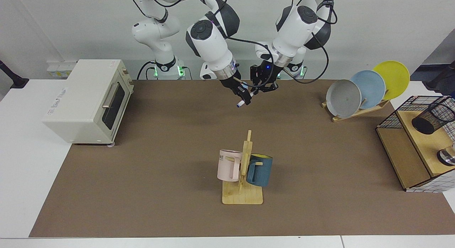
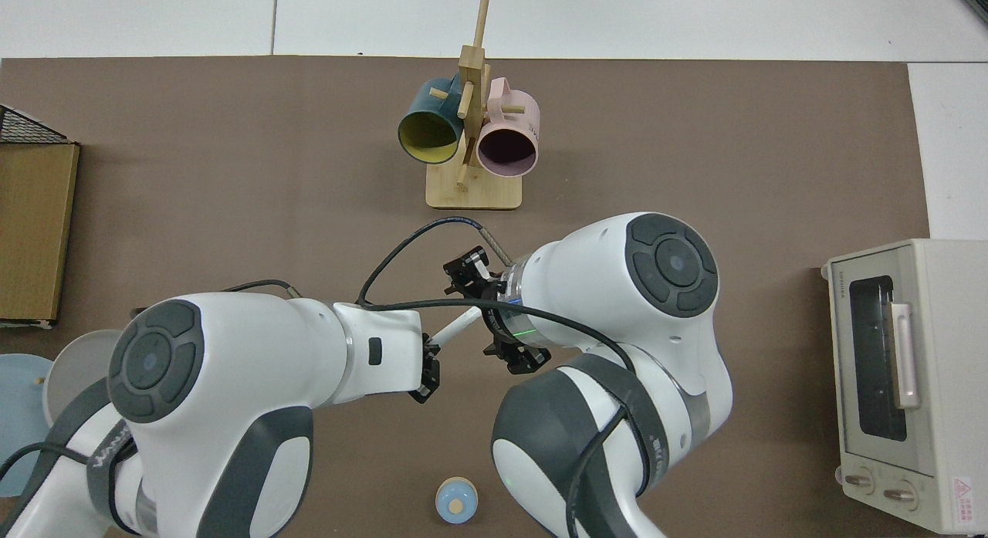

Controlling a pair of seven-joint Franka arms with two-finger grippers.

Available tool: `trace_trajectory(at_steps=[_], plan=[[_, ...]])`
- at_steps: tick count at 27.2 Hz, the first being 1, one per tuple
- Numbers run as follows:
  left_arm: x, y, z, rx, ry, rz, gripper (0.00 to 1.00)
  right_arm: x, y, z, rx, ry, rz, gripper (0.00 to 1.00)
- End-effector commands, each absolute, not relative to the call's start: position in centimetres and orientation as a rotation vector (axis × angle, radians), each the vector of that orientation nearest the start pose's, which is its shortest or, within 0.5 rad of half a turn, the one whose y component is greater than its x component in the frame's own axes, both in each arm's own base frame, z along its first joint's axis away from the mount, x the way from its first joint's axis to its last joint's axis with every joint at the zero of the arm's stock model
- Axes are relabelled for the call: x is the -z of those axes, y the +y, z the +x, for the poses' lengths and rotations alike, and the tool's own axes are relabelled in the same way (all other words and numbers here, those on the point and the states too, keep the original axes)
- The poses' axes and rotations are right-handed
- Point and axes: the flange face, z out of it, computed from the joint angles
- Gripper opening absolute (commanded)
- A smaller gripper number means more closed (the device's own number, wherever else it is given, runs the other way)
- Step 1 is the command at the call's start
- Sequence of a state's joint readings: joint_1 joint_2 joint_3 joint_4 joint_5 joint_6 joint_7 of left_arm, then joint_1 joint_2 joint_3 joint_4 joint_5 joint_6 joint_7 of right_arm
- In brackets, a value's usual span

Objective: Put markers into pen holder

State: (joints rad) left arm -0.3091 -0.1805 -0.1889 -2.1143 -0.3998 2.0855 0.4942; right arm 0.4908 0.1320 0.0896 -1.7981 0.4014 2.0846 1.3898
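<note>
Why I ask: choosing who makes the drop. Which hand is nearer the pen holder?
Left. Both are far from the pen holder, at the back middle of the table; the right hand sits just beyond the left hand, farther away.

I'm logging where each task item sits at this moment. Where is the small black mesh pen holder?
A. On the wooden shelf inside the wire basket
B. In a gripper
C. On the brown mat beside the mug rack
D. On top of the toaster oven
A. In the facing view the pen holder stands on the wooden shelf within the wire basket, far from both grippers.
</note>
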Motion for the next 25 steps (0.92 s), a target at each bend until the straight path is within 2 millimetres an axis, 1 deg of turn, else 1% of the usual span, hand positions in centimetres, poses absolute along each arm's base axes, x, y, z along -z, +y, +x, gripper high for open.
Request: trace_trajectory(at_steps=[1, 2, 4, 8, 10, 14, 18, 20, 23, 25], plan=[[-50.5, -25.9, 44.3, 0.240, 1.374, -3.116, 0.00, -49.7, 33.9, 50.8, -0.274, 1.209, -2.545, 1.00], [-50.3, -25.7, 44.3, 0.223, 1.379, -3.099, 0.00, -49.8, 33.4, 50.9, -0.266, 1.185, -2.567, 1.00], [-50.3, -25.0, 44.6, 0.207, 1.373, -3.083, 0.00, -50.1, 31.8, 51.4, -0.243, 1.137, -2.606, 1.00], [-50.0, -23.4, 45.2, 0.161, 1.356, -3.042, 0.00, -51.0, 27.7, 52.6, -0.198, 0.980, -2.706, 1.00], [-49.9, -22.8, 45.4, 0.145, 1.347, -3.028, 0.00, -51.5, 25.5, 53.0, -0.188, 0.866, -2.762, 1.00], [-49.8, -21.4, 46.0, 0.133, 1.318, -2.996, 0.00, -51.8, 22.1, 53.3, -0.177, 0.597, -2.882, 1.00], [-49.7, -19.7, 46.6, 0.101, 1.293, -2.949, 0.00, -52.5, 18.3, 53.8, -0.152, 0.428, -2.948, 1.00], [-49.4, -18.5, 47.1, 0.079, 1.282, -2.920, 0.00, -52.4, 16.6, 53.9, -0.157, 0.323, -2.988, 1.00], [-49.4, -16.0, 47.7, 0.029, 1.265, -2.908, 0.00, -52.5, 15.4, 53.6, -0.170, 0.190, -3.069, 1.00], [-49.3, -14.9, 48.1, -0.017, 1.254, -2.885, 0.00, -53.2, 13.6, 53.6, -0.153, 0.188, -3.110, 1.00]])
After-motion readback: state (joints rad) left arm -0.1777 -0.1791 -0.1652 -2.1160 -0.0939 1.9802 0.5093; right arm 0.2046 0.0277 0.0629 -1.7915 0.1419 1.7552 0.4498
